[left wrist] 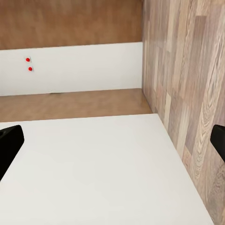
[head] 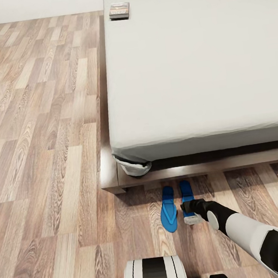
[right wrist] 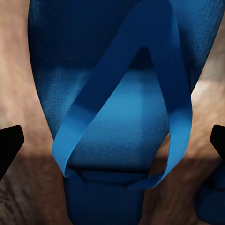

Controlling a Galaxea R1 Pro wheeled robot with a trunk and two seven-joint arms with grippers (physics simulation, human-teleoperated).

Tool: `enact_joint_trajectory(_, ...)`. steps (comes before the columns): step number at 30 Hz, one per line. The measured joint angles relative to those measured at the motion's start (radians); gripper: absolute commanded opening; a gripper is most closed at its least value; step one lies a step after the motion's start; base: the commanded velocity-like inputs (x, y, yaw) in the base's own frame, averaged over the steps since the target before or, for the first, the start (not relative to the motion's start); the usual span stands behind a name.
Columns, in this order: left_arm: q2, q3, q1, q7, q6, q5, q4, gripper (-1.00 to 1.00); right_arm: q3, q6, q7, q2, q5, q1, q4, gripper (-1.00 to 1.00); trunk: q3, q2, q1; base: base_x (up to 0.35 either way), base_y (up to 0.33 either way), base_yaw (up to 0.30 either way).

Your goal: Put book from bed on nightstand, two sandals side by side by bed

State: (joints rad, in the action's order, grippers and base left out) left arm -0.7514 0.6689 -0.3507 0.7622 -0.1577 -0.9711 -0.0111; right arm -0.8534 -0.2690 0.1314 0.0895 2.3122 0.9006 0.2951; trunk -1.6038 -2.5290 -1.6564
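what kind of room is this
Most likely a bedroom: a large low bed with a plain grey mattress on a dark frame, a book lying on it, and two blue sandals on the wood-plank floor beside it.

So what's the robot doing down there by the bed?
It is tidying the sandals. Its right gripper is down on the floor over one blue sandal, fingers open either side of the strap. The other sandal lies right beside it on the wood floor, and both point away from the bed. The book sits on the mattress near the far corner, not yet moved to a nightstand.
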Motion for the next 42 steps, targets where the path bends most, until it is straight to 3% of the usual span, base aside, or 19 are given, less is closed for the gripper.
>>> enact_joint_trajectory(3, 0.0, 0.0, 0.0, 0.0, 0.0, 0.0, 0.0, 1.0, 0.0, 0.0, 0.0, 0.0, 0.0, 0.0, 0.0, 1.0, 0.011, 0.001, 0.001, 0.0, 0.0, 0.0)
enact_joint_trajectory(19, 0.0, 0.0, 0.0, 0.0, 0.0, 0.0, 0.0, 1.0, -0.001, -0.001, 0.0, 0.0, 0.001, 0.0, -0.002, 1.0, 0.012, 0.001, 0.001, 0.0, 0.0, 0.0)
enact_joint_trajectory(24, 0.0, 0.0, 0.0, 0.0, 0.0, 0.0, 0.0, 1.0, -0.002, -0.001, 0.0, 0.0, 0.002, 0.0, -0.004, 1.0, 0.031, 0.002, 0.004, 0.0, 0.0, 0.0)
enact_joint_trajectory(34, 0.0, 0.0, 0.001, 0.0, 0.0, 0.0, 0.0, 1.0, -0.002, -0.001, 0.0, 0.0, 0.002, 0.0, -0.016, 1.0, 0.031, 0.002, 0.004, 0.0, 0.0, 0.0)
enact_joint_trajectory(42, 0.0, 0.0, 0.0, 0.0, 0.0, 0.0, 0.0, 1.0, -0.002, -0.001, 0.0, 0.0, 0.001, 0.0, -0.02, 1.0, 0.054, 0.003, 0.006, 0.0, 0.0, 0.0)
